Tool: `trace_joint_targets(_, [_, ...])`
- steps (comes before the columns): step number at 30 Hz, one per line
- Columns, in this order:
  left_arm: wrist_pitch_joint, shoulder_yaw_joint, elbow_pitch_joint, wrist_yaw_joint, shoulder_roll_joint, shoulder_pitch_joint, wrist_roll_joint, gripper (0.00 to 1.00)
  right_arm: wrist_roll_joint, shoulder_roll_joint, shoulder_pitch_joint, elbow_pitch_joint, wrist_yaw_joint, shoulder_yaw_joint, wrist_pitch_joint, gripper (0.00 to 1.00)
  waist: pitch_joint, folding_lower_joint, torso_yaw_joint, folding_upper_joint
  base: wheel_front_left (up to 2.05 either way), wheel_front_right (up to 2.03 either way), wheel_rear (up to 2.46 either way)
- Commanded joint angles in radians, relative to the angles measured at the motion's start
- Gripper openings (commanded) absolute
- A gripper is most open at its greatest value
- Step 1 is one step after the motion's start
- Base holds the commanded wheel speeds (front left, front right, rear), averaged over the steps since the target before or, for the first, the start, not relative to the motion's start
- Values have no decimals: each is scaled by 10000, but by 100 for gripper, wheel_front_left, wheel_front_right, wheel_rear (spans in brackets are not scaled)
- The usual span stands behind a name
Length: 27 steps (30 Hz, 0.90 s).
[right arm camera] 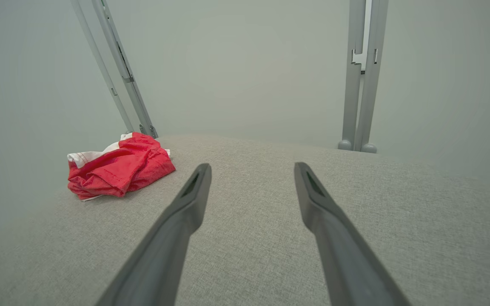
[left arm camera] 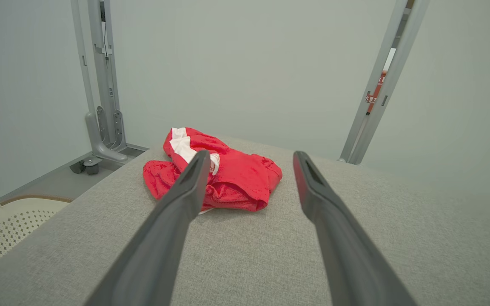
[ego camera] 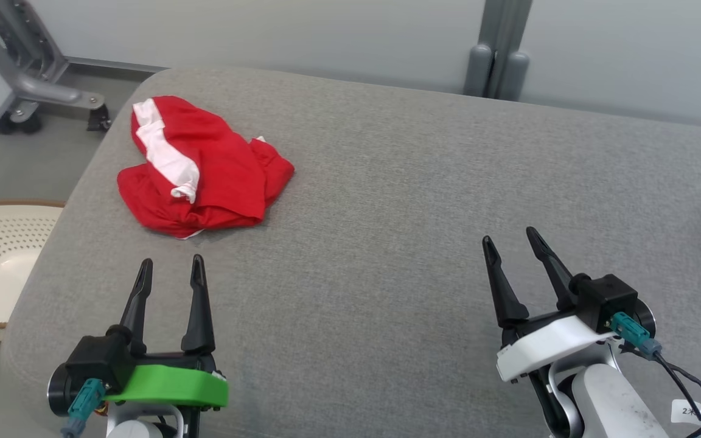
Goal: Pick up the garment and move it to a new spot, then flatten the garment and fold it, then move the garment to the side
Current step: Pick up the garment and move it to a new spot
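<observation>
While you look down from the head view, the crumpled red-and-white garment [ego camera: 204, 167] lies at the far left of the grey counter [ego camera: 387, 182], ahead of the left pincer [ego camera: 171, 261]; the right pincer [ego camera: 509, 236] is well apart from it. Both stand wide open, holding nothing. From the left wrist, you see the garment [left arm camera: 245, 178] straight ahead beyond the spread fingers. From the right wrist, it [right arm camera: 121, 170] sits off to the left.
</observation>
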Motion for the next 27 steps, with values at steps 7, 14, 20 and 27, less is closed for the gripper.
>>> trace_joint_targets(7, [-1,92,-78,-34,18,311,79,100,295,-30,148,87,-7,319,2,100,-237,0,1240,0,0,0,0])
trace_joint_targets(14, [-2,165,-106,-77,18,397,164,100,322,-32,158,185,-7,539,2,100,-243,0,1479,0,0,0,0])
trace_joint_targets(20, [-2,287,-128,-31,17,340,177,100,344,-33,89,208,-7,586,2,100,-220,0,1372,0,0,0,0])
trace_joint_targets(27, [-1,402,-74,-28,16,-70,259,100,452,-33,-137,92,-7,476,2,100,153,0,1063,0,0,0,0])
